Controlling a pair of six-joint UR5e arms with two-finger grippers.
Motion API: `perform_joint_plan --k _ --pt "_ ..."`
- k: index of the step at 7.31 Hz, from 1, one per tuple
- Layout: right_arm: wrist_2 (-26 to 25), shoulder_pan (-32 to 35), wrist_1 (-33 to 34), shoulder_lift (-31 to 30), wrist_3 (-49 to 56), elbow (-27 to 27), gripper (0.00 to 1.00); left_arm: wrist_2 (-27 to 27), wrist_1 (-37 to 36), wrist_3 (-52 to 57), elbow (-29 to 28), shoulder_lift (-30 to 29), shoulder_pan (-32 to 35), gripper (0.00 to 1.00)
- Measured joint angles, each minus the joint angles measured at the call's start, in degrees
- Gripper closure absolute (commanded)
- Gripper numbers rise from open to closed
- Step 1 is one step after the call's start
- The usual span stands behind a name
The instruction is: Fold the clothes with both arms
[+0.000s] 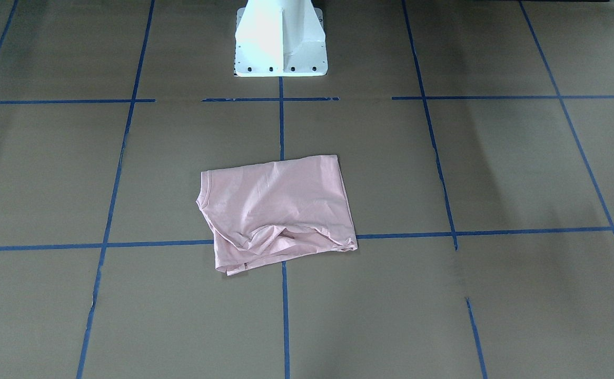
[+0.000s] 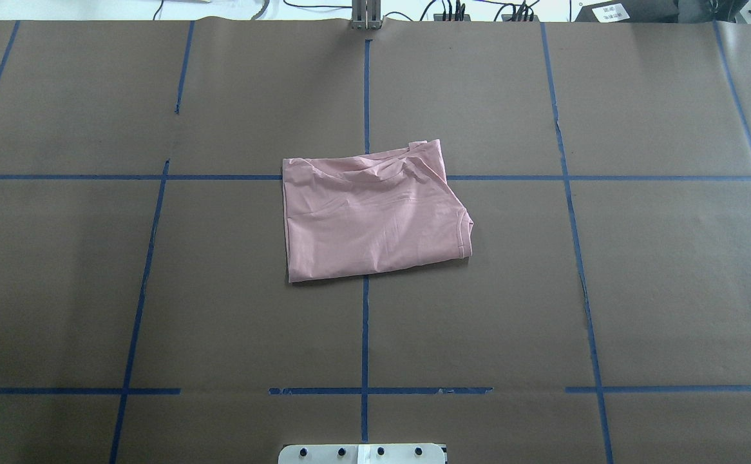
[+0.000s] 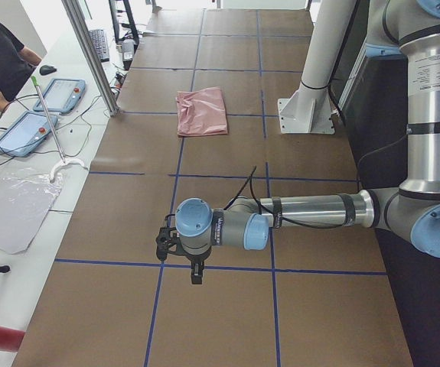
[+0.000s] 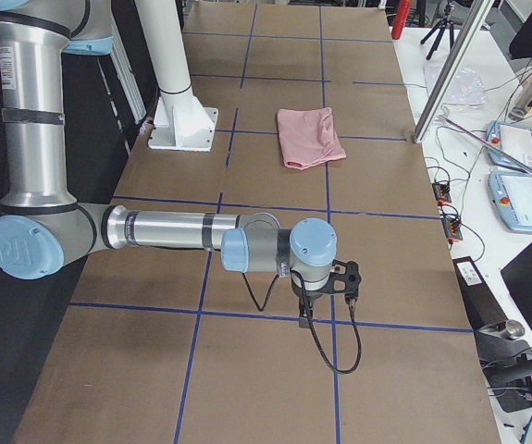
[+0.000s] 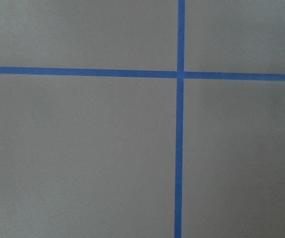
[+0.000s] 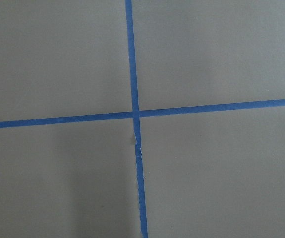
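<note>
Biggest thing first: the table (image 2: 672, 290) is covered in brown paper with a blue tape grid (image 2: 365, 322) on it.

Both arms are parked way out at the ends. The left arm (image 3: 311, 210) and the right arm (image 4: 164, 229) each have the forearm stretched level above the paper, and you only see them in the two side views. The overhead and front cameras catch the white pedestal (image 1: 280, 42) and the shirt, that's it.

The pink T-shirt (image 2: 372, 212) sits mid-table in front of the pedestal. It's folded into a rough rectangle, plain side up, lying right across a tape crossing. The neck edge points to the robot's right, and the far edge is bunched and wrinkly.

The left gripper (image 3: 167, 245) hangs over the paper close to a tape line near its end of the table, well apart from the shirt. The right gripper (image 4: 347, 282) is the same deal at the other end. Neither one touches the fabric.

Both wrist cams just show paper and a tape cross (image 5: 180, 74). From these side angles I can't tell whether either set of jaws is open or closed.
</note>
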State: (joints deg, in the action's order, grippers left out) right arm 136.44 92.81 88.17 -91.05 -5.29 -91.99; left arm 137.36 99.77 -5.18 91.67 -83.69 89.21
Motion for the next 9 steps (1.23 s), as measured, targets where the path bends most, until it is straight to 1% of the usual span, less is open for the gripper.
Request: perform_joint_plan --k 2,5,7,9 --pt "0.0 0.0 0.1 0.0 -1.0 0.1 0.00 0.4 0.0 0.0 0.0 -0.1 0.0 0.00" --pt "0.1 0.0 0.0 -0.1 -1.4 0.1 0.00 2.8 0.5 0.0 1.3 -1.0 0.0 0.00" --pt "0.1 0.0 -0.1 -0.4 -1.4 0.0 0.00 2.8 0.6 0.0 3.3 -1.4 0.0 0.00" --pt "0.1 0.0 -0.1 -0.5 -1.4 0.1 0.00 2.1 0.6 0.1 3.9 -1.3 0.5 0.00"
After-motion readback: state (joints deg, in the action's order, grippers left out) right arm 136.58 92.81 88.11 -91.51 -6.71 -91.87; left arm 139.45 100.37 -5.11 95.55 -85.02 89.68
